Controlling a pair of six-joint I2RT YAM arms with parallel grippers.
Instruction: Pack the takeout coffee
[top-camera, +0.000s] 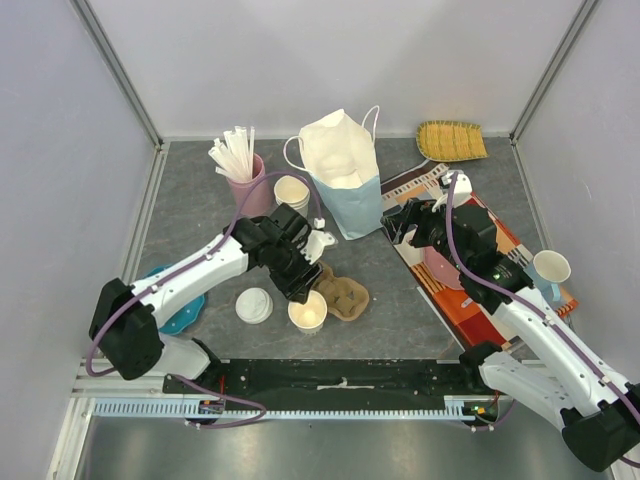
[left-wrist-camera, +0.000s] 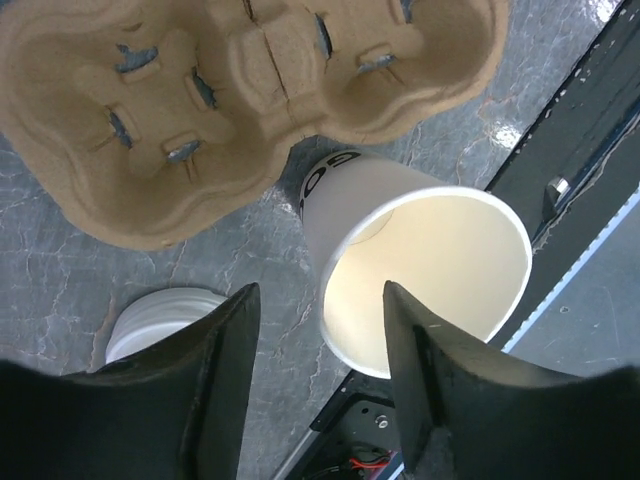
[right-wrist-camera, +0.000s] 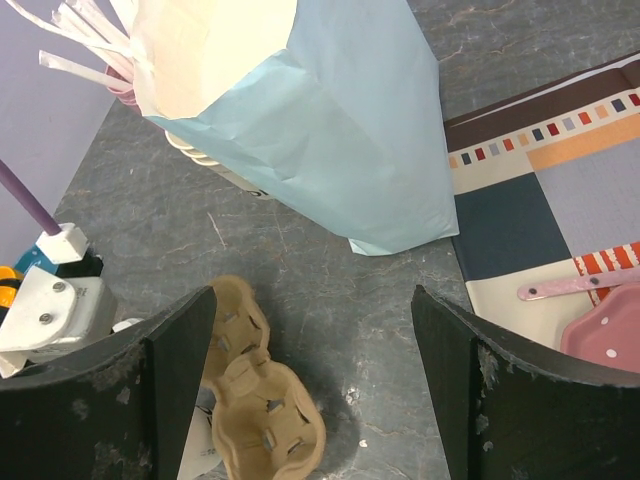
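Observation:
No lid-capped takeout coffee cup is in view. A lidless white paper cup (top-camera: 308, 312) stands upright at the near middle, beside a brown pulp cup carrier (top-camera: 341, 295). A loose flat white lid (top-camera: 254, 305) lies to its left. My left gripper (top-camera: 299, 283) is open and empty just above and behind the cup. In the left wrist view the cup (left-wrist-camera: 430, 270) sits by my right finger, the lid (left-wrist-camera: 160, 315) by the left, and the gripper (left-wrist-camera: 320, 300) holds nothing. My right gripper (top-camera: 399, 228) is open and empty beside the light blue paper bag (top-camera: 345, 185).
A stack of lidless cups (top-camera: 292, 192) and a pink cup of straws (top-camera: 240, 165) stand behind the left arm. A patterned mat (top-camera: 500, 270) at the right carries a pink plate (right-wrist-camera: 610, 340), a spoon (right-wrist-camera: 580, 288) and a mug (top-camera: 550, 268). There is also a woven tray (top-camera: 452, 140) and a blue plate (top-camera: 188, 308).

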